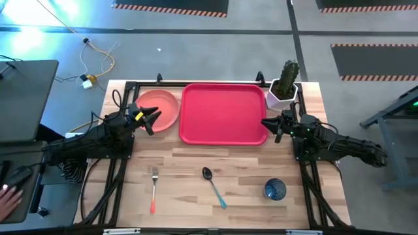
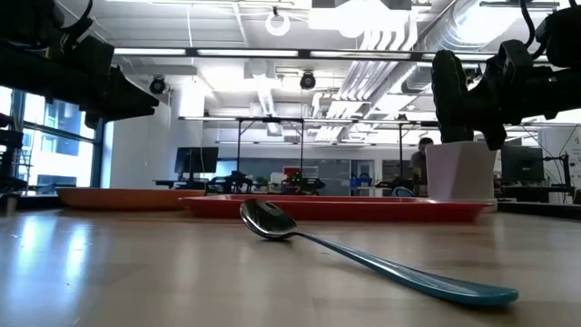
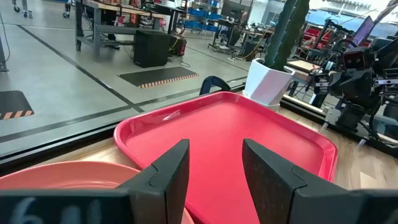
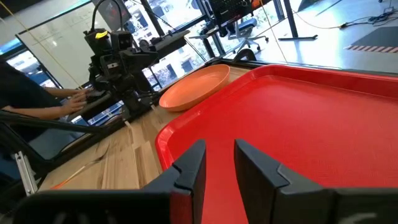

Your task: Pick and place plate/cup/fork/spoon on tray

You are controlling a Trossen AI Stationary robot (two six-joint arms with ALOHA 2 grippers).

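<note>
The red tray (image 1: 222,114) lies at the table's far middle. The salmon-pink plate (image 1: 160,109) rests flat just left of it. The fork (image 1: 153,189), the blue-handled spoon (image 1: 214,186) and the blue cup (image 1: 275,189) are on the wood near the front edge. My left gripper (image 1: 151,119) is open and empty, hovering over the plate and pointing at the tray (image 3: 249,137). My right gripper (image 1: 271,125) is open and empty above the tray's right rim, pointing across the tray (image 4: 311,112) toward the plate (image 4: 196,87).
A white pot with a green cactus (image 1: 284,88) stands off the tray's far right corner, close to my right arm. A black frame runs along the table's far edge. A person's hand (image 1: 6,196) shows off the table's left side.
</note>
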